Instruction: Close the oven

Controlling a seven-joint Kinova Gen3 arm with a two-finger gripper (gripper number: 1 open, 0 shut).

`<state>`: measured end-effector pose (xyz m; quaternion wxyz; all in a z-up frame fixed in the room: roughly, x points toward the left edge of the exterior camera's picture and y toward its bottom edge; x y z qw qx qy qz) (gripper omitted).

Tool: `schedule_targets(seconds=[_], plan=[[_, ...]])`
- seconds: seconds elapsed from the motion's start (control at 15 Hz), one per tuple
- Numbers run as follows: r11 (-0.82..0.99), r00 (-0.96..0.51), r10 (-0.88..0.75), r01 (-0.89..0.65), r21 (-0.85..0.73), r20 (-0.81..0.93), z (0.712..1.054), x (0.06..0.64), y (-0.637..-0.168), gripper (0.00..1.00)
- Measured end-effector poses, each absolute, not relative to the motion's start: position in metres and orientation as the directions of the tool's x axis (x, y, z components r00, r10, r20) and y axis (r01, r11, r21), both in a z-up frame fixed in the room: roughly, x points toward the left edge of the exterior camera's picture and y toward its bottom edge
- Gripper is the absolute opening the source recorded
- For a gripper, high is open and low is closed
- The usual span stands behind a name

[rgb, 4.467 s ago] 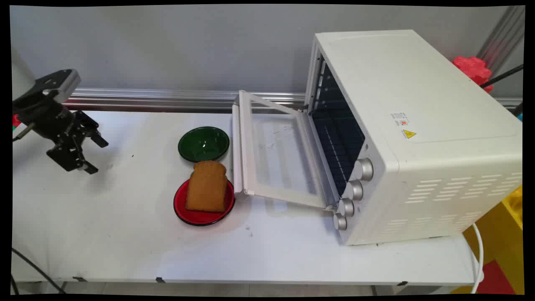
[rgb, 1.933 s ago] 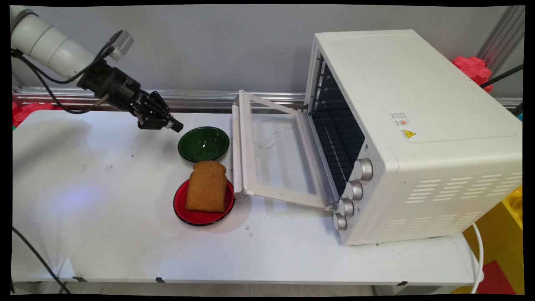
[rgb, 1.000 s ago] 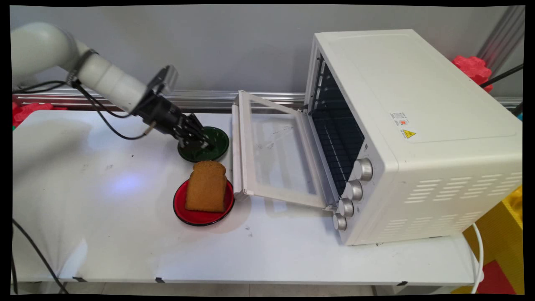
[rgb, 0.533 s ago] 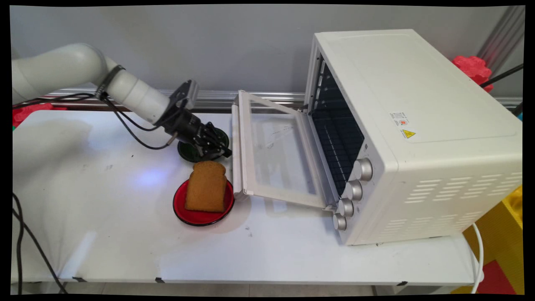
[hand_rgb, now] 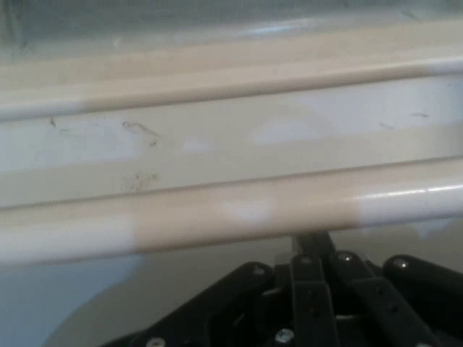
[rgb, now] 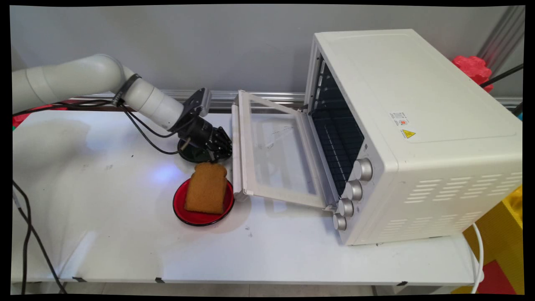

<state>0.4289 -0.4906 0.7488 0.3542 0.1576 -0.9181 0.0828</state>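
White enamel door handle (rgb: 235,142) of the toaster oven (rgb: 418,125), door lying open. My gripper (rgb: 223,152) hangs just beside it, over the green bowl (rgb: 190,155), jaws drawn together on nothing. A toast slice (rgb: 207,188) rests on the red plate (rgb: 184,213) nearby. I judge that any motion here should be slow, since clearance is slight. Only the hand view shows the handle bar (hand_rgb: 231,213) crossing right ahead of the gripper (hand_rgb: 312,242); only the main view shows bowl, toast and table (rgb: 104,209).
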Motion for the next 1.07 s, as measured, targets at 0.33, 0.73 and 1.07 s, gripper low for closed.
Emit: schedule_targets(seconds=[0.33, 0.73, 1.07], plan=[[0.938, -0.694, -0.221, -0.343, -0.045, 0.685, 0.744, 0.421, -0.498, 0.0], [0.941, -0.677, -0.207, -0.334, -0.045, 0.707, 0.752, 0.415, -0.504, 0.0], [0.943, -0.65, -0.195, -0.33, -0.042, 0.734, 0.771, 0.408, -0.509, 0.0]])
